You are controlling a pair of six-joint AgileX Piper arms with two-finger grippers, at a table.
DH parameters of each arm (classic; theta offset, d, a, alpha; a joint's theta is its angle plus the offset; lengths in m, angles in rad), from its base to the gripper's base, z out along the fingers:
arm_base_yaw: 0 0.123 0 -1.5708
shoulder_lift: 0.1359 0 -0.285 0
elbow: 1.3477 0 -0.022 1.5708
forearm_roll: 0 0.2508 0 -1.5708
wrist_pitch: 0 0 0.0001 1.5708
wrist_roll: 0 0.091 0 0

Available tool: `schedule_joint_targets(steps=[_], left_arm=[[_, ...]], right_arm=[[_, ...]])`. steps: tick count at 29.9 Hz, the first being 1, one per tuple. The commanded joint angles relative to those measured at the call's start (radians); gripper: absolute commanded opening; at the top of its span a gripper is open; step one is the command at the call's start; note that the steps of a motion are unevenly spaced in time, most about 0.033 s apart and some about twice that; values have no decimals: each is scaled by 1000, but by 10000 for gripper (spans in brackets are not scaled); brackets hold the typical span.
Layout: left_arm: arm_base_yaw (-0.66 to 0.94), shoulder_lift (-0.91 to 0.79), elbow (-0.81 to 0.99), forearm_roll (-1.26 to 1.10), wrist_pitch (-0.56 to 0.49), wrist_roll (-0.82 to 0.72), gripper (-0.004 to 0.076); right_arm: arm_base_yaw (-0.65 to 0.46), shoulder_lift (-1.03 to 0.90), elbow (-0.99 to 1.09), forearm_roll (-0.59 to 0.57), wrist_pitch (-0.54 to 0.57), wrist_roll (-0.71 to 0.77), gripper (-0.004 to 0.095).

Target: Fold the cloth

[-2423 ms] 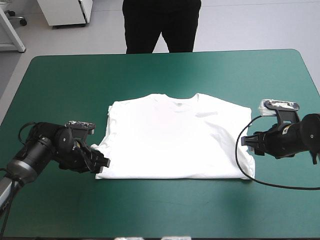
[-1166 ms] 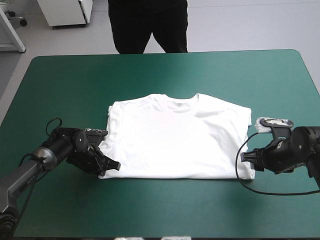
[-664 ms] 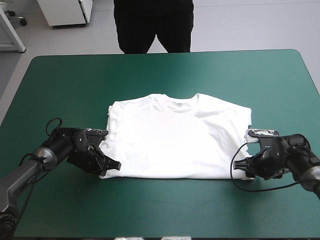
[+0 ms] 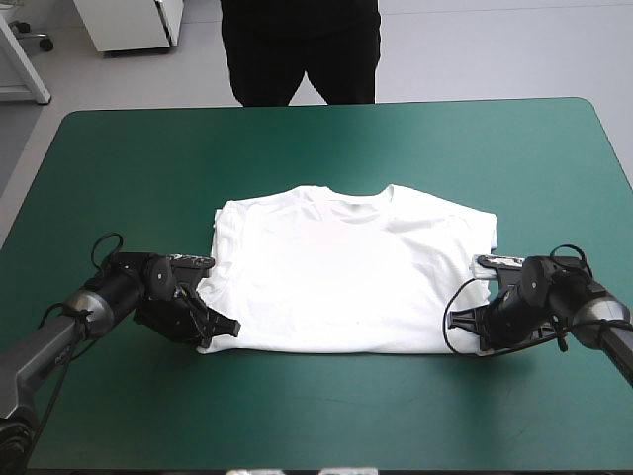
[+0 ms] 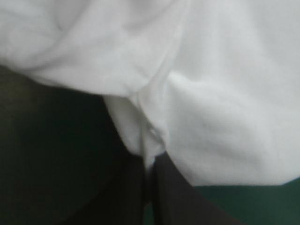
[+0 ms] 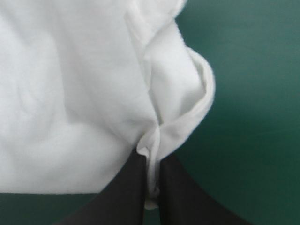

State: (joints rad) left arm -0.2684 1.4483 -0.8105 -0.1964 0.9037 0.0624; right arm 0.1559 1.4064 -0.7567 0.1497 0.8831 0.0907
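As T-shirt [image 4: 346,277] lies flat, corners between left fingers [image 5: 129,197], right fingers [image 6: 126,197]

The T-shirt [image 4: 346,272] lies on the table [image 4: 326,148], left claw [image 4: 220,328] at its near-left corner, right claw [image 4: 461,322] at its near-right.

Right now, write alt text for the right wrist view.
The right hand is shut on a pinched fold at the edge of the white T-shirt. The rest of the shirt lies spread ahead of the hand on the teal-green cover.

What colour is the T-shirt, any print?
The T-shirt is plain white, no print visible; clearest in the high view.
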Motion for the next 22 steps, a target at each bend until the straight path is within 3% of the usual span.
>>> schedule_joint_targets(steps=[1, 13, 22], left_arm=[[-10, -20, -32, -58, 43, -4, -9], [-10, -116, -300, -30, 155, -4, -9], [-10, -102, -431, 108, -27, -120, -9]], right_arm=[[4, -8, -2, 65, 22, -9, -17], [4, -156, -273, -3, 87, 43, -17], [4, -71, -489, -168, 57, 86, -17]])
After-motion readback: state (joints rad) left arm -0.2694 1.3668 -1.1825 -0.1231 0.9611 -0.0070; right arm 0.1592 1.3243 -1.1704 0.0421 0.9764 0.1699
